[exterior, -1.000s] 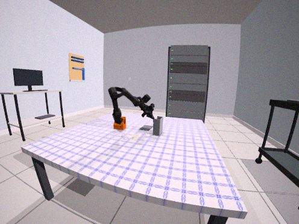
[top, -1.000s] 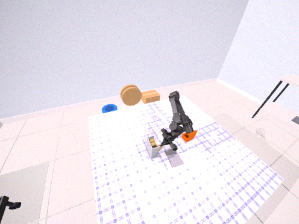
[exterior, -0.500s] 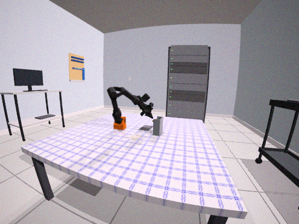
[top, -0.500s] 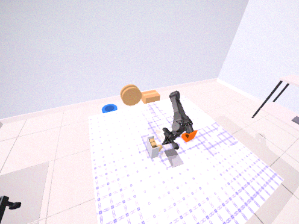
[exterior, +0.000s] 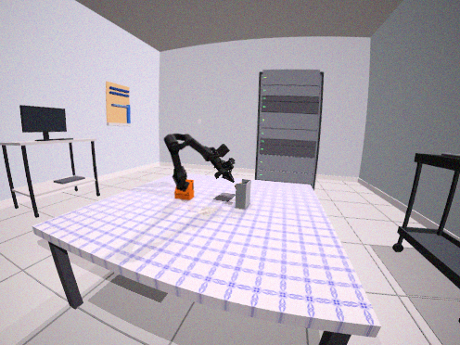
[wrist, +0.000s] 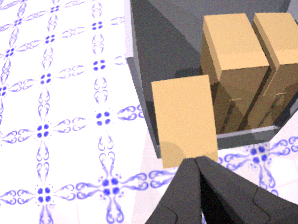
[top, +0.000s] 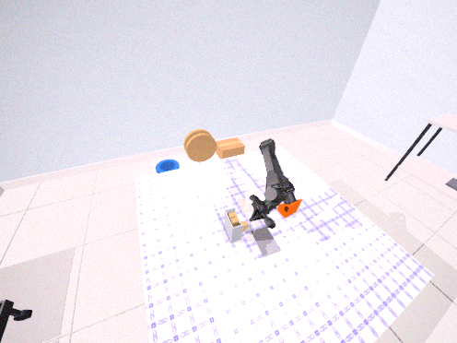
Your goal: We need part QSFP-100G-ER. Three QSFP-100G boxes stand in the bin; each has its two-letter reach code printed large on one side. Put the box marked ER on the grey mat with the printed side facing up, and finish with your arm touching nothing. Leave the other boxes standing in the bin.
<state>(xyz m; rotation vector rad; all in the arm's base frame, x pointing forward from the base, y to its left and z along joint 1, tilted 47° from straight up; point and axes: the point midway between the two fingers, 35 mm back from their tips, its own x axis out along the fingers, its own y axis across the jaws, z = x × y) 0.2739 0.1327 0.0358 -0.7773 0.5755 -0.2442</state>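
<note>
The grey bin stands on the table. Two tan boxes stand inside it, a nearer one and one at the right; their tops also show in the top view. A third tan box is tilted out over the bin's low front edge, its lower part hidden. My gripper is shut, with nothing between the fingers; its tips are at the tilted box's near edge, apparently touching it. No printed code is visible. The grey mat lies bare beside the bin.
The orange arm base stands across the mat from the bin. A checked cloth pattern covers the table. A blue bowl, round wooden discs and a tan block are beyond the table's far edge.
</note>
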